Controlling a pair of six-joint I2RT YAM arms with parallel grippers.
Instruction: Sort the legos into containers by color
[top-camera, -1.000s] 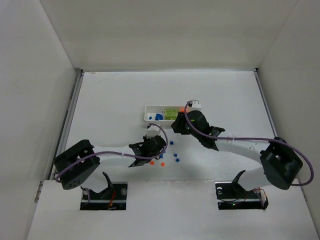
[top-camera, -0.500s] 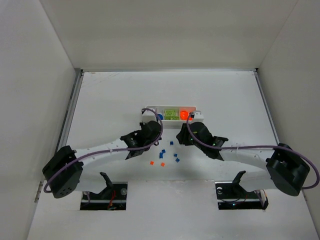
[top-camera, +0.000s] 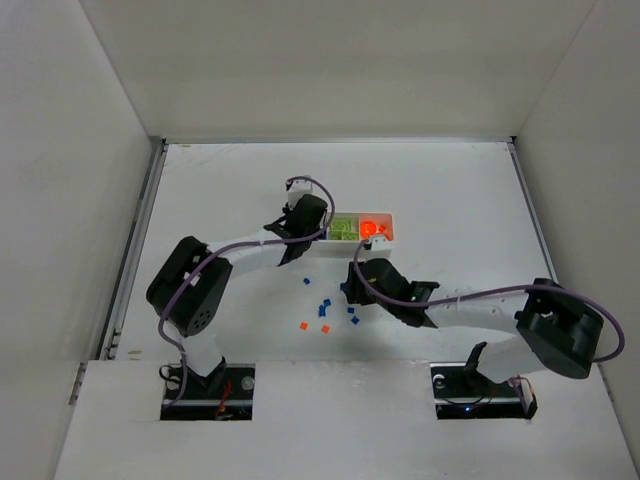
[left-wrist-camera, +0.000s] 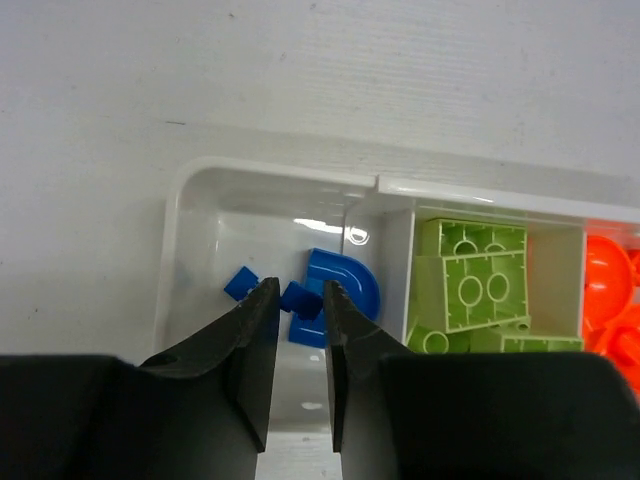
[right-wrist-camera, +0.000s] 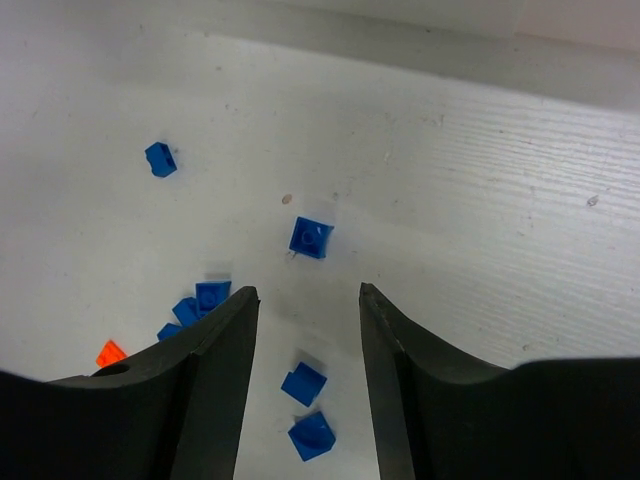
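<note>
The white tray (top-camera: 395, 229) lies at mid table. My left gripper (top-camera: 304, 230) hangs over its left compartment, hiding it from above. In the left wrist view that gripper (left-wrist-camera: 299, 290) is opening around a small blue lego (left-wrist-camera: 300, 301), above a blue arch (left-wrist-camera: 345, 280) and a blue speck (left-wrist-camera: 240, 283). The middle compartment holds lime green legos (left-wrist-camera: 470, 290), and the right one holds orange legos (left-wrist-camera: 610, 285). My right gripper (top-camera: 349, 290) is open and empty over loose blue legos (top-camera: 325, 305). In the right wrist view (right-wrist-camera: 306, 295) two blue legos (right-wrist-camera: 303, 383) lie between its fingers.
Two loose orange legos (top-camera: 303, 325) lie near the front, and one shows in the right wrist view (right-wrist-camera: 111, 352). More blue legos (right-wrist-camera: 310, 237) are scattered ahead of the right gripper. White walls enclose the table on three sides.
My left gripper swung from the loose pile up to the tray's left compartment with a blue lego. My right gripper pulled back from the tray's orange end to the loose blue legos.
</note>
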